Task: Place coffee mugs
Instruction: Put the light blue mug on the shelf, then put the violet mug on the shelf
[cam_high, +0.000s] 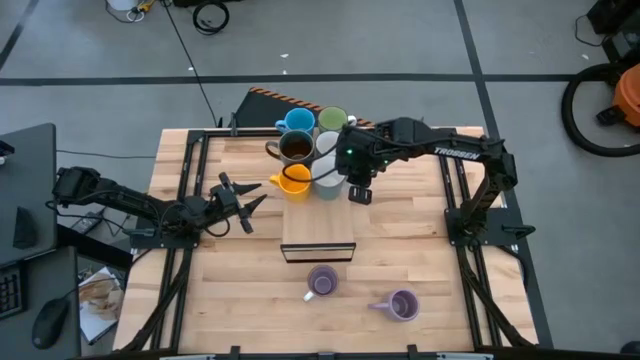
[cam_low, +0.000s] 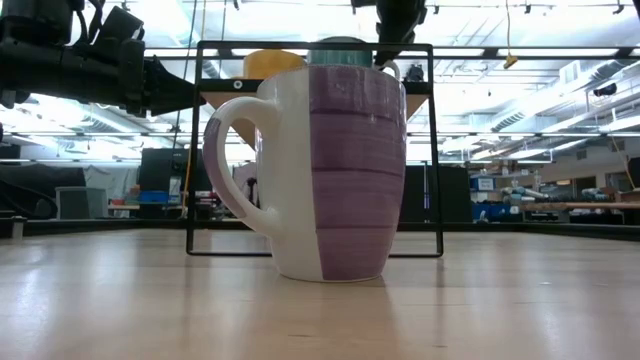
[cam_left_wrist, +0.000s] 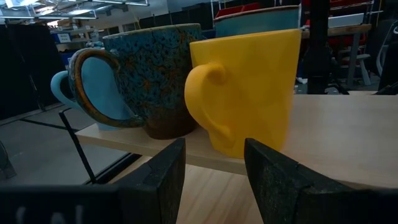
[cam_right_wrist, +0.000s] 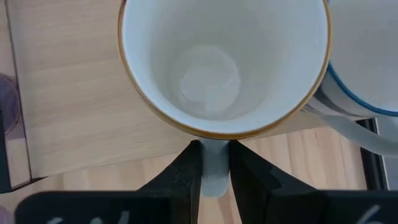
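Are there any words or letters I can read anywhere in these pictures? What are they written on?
"TROSSEN": white letters on the right arm, seen in the high view.
White marks along the bottom edge of the right wrist view, on the right hand's dark body: cut off, cannot be read.
The mugs on the shelf and the lavender mug up front: no words on them.
Signs in the room behind: too small to read.

My right gripper (cam_high: 352, 186) is pinched shut mid-table; my left gripper (cam_high: 246, 200) waits, fingers spread wide.
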